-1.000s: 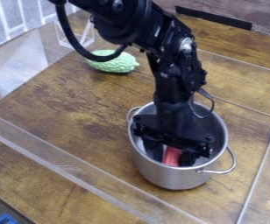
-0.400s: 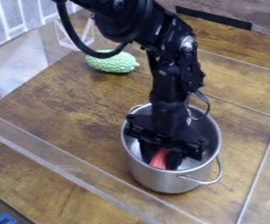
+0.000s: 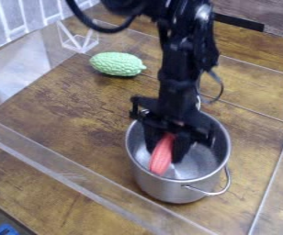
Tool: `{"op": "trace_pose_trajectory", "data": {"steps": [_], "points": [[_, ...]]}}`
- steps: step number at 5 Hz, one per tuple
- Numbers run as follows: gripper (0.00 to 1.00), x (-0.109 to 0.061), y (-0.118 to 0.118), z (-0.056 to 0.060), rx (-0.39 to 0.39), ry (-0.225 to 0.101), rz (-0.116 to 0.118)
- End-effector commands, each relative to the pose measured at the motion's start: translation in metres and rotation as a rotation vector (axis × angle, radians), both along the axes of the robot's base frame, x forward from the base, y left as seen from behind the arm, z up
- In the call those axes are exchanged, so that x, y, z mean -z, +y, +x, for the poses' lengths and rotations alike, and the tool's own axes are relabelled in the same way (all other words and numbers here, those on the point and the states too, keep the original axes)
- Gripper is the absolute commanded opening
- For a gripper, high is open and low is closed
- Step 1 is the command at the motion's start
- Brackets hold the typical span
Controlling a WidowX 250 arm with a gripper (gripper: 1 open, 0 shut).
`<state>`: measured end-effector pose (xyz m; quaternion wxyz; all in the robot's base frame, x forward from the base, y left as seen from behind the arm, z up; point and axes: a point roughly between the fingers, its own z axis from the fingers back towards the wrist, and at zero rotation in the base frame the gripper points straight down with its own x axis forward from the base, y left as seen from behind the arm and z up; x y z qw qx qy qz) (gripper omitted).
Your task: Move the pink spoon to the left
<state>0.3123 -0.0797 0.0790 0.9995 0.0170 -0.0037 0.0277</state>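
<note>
The tool (image 3: 171,135) is clamped on the pink spoon (image 3: 164,154), which hangs handle-down over the pot (image 3: 151,184), its long axis near upright; open desk (image 3: 71,110) lies to the left.

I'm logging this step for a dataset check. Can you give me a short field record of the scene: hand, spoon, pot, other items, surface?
hand: points down over the pot, shut on the pink spoon
pink spoon: reddish-pink handle hanging from the hand, inside the pot's rim; bowl not visible
pot: silver metal, handle toward the right, near the table's front edge
green vegetable: bumpy, lying apart, behind and left of the pot
table: brown wood
</note>
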Motion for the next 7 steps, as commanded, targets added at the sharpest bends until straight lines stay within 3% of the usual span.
{"op": "trace_pose_trajectory", "data": {"steps": [1, 2, 3, 7], "points": [[0.0, -0.056, 0.003, 0.013, 0.001, -0.108, 0.028], [0.0, -0.079, 0.012, 0.015, -0.006, -0.126, 0.063], [0.0, -0.088, 0.021, 0.012, -0.019, -0.151, 0.075], [0.0, -0.077, 0.007, -0.001, -0.045, -0.184, 0.022]]}}
